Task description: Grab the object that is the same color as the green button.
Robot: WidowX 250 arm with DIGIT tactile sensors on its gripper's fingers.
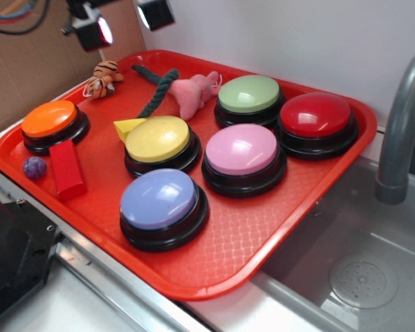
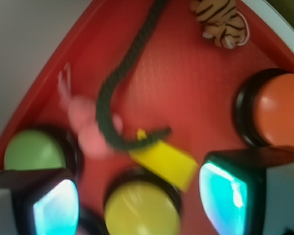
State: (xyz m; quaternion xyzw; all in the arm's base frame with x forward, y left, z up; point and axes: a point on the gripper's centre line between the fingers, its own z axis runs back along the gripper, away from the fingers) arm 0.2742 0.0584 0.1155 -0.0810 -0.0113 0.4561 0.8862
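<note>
Gripper (image 2: 139, 198) hovering high, jaws wide and empty. Rope (image 2: 108, 98) lying at the tray's (image 1: 214, 270) far end, curling between the wedge (image 2: 164, 161) and plush (image 2: 85, 127). Best descending mid-strand, jaws straddling it, clear of both.

rope (image 2: 118, 93) blurred, top end cropped

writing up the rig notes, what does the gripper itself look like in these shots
In the wrist view the gripper shows as two blocky fingers with dark casings and pale grey sides, their inner pads glowing bright cyan. The exterior view shows the same two black blocks with lit whitish faces, and dark cables at the top left corner.
</note>
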